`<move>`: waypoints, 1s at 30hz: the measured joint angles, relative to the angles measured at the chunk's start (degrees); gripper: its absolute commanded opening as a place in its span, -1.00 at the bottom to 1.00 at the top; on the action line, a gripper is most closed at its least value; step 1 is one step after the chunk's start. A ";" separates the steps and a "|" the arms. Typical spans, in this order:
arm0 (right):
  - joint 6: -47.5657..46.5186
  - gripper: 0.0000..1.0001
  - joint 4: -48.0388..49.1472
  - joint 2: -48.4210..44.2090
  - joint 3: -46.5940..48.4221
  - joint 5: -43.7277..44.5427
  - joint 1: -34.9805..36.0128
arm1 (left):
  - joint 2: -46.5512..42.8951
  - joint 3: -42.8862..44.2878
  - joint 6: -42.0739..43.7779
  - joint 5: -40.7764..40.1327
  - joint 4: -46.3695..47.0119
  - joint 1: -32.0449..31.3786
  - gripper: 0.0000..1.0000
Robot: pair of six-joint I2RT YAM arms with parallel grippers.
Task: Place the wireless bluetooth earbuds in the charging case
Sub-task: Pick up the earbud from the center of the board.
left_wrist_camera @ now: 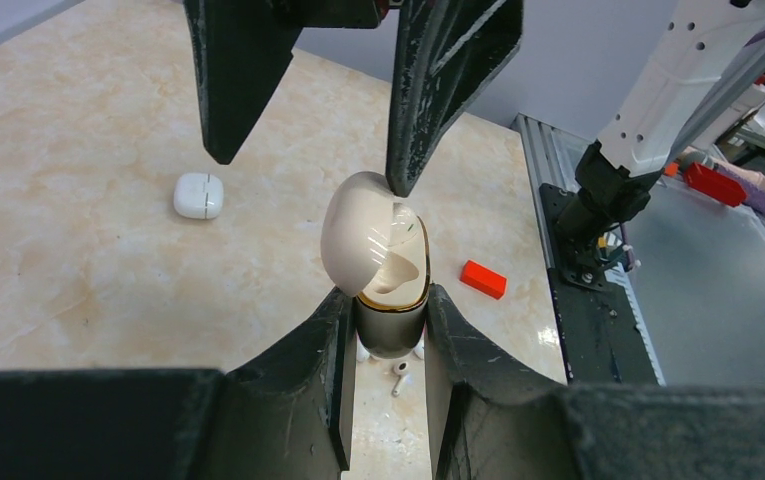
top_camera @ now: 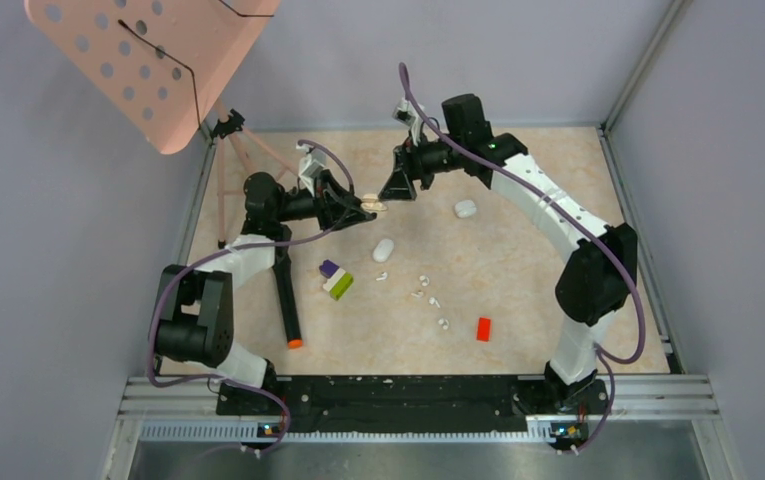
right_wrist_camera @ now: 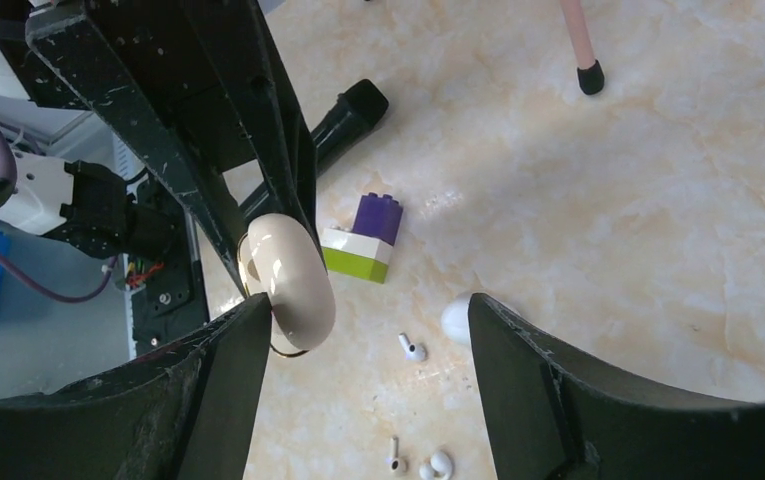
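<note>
My left gripper [left_wrist_camera: 390,305] is shut on the dark, gold-rimmed base of a cream charging case [left_wrist_camera: 390,330], held off the table. Its lid [left_wrist_camera: 356,235] is swung open. My right gripper [right_wrist_camera: 368,305] stands open around the lid [right_wrist_camera: 293,285], one finger [right_wrist_camera: 243,340] touching it; in the left wrist view one fingertip [left_wrist_camera: 403,175] rests on the lid's top. From above the two grippers meet at the case [top_camera: 376,206]. Several tiny white earbuds lie on the table: one [right_wrist_camera: 412,349], a stemmed one [right_wrist_camera: 394,455], a roundish one [right_wrist_camera: 438,464], and more [top_camera: 423,287].
Two white pebble cases [top_camera: 384,250] [top_camera: 465,209] lie on the marble table [top_camera: 538,250]. A purple, white and green brick [top_camera: 336,280], a red brick [top_camera: 483,328] and a black flashlight with an orange tip [top_camera: 286,295] are nearby. A pink stand [top_camera: 228,170] rises at the left.
</note>
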 measured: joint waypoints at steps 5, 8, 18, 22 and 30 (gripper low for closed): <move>0.92 0.37 0.44 0.11 0.31 0.31 -0.02 | -0.42 0.00 0.44 1.14 0.02 -0.63 -1.00; 1.18 0.37 0.55 0.26 0.31 1.14 -0.02 | -0.74 0.00 0.83 1.62 0.04 -0.74 -1.00; 3.50 0.46 0.20 0.28 3.02 1.01 -0.48 | -0.92 -0.07 1.49 1.11 0.04 -0.63 -1.00; 3.08 0.46 -1.05 -0.90 5.51 1.09 -1.49 | -0.92 -0.98 1.46 0.52 -0.04 0.02 -1.00; -10.14 -0.11 -6.14 -12.68 -11.61 5.46 -2.91 | -1.16 -2.86 1.46 -1.14 -0.33 2.64 -1.00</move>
